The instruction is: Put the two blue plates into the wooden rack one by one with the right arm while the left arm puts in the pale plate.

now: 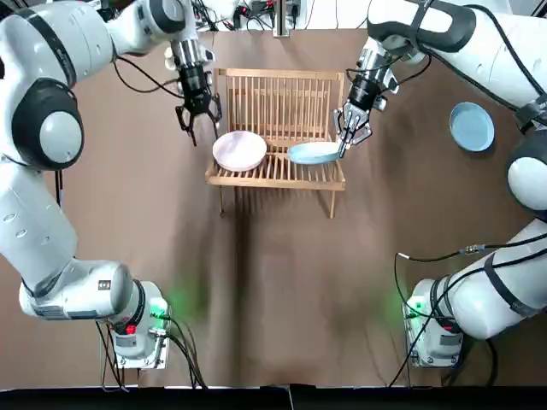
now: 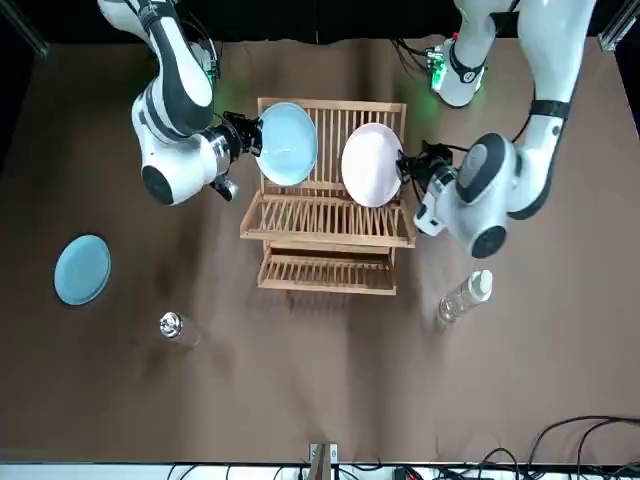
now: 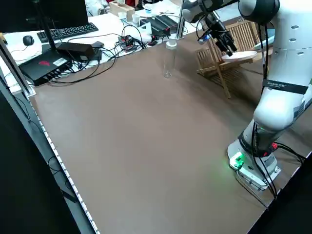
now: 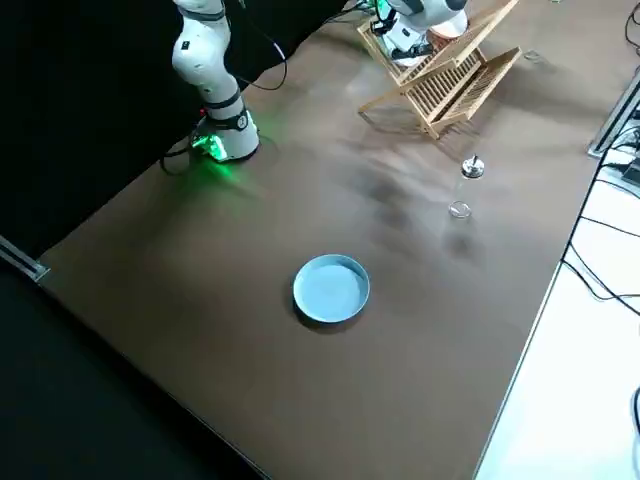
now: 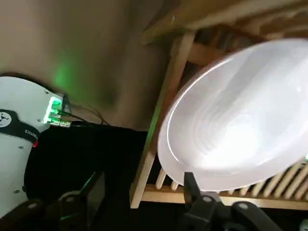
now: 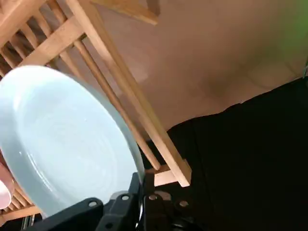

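Note:
The wooden rack point(image 1: 278, 111) stands at the table's far middle. A pale plate point(image 1: 239, 150) leans in its slots on the robot's left; it fills the left wrist view point(image 5: 231, 120). My left gripper point(image 1: 198, 117) hangs open just beside that plate's outer rim, one fingertip point(image 5: 192, 186) close to the rim. A blue plate point(image 1: 314, 153) leans in the rack on the right, with my right gripper point(image 1: 350, 130) shut on its rim point(image 6: 137, 168). From the front both plates stand side by side, blue plate point(image 2: 288, 143) and pale plate point(image 2: 372, 163). A second blue plate point(image 1: 472, 126) lies flat on the table, right of the rack.
Beyond the rack a clear bottle point(image 2: 465, 297) stands on the robot's left side, and a clear bottle with a silver cap point(image 2: 175, 327) on its right side. Keyboard, boxes and cables point(image 3: 73, 44) lie off the table's far edge.

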`<state>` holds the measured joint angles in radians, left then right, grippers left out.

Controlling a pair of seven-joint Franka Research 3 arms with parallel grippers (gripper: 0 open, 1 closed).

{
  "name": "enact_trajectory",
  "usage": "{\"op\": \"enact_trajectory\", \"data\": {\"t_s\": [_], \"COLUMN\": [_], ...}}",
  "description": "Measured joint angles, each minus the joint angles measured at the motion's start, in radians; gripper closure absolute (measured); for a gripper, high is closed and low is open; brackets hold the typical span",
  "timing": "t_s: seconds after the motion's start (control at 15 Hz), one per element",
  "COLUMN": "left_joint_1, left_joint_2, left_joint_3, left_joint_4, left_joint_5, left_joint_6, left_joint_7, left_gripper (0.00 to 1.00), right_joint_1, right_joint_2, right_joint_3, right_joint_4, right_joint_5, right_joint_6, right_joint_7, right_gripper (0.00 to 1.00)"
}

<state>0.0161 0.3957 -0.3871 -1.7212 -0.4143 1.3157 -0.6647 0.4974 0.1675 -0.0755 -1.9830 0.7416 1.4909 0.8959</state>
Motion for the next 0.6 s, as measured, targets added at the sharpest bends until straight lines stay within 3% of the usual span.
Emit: {"op": "enact_trajectory", "data": {"t_s": [0.2, 0.33, 0.6], "left_joint_1": [0.070, 0.111, 0.144], "left_joint_2": [-0.007, -0.032, -0.101], "left_joint_3": [-0.002, -0.003, -0.004], "left_joint_4": [0.089, 0.142, 0.196], "left_joint_5": [0.051, 0.102, 0.294], "left_joint_6": [-0.026, -0.040, -0.046], "left_joint_7": [0.021, 0.085, 0.289], "left_gripper": [0.01, 0.01, 0.01], "right_joint_1": [0.000, 0.000, 0.000], "right_joint_2": [0.013, 0.022, 0.024], "right_joint_3": [-0.001, -0.001, -0.001], "right_joint_4": [-0.003, -0.003, 0.000], "right_joint_5": [0.000, 0.000, 0.000], "right_joint_6": [0.017, 0.020, 0.018], "right_joint_7": [0.001, 0.001, -0.009], "right_gripper": [0.93, 0.91, 0.57]}}
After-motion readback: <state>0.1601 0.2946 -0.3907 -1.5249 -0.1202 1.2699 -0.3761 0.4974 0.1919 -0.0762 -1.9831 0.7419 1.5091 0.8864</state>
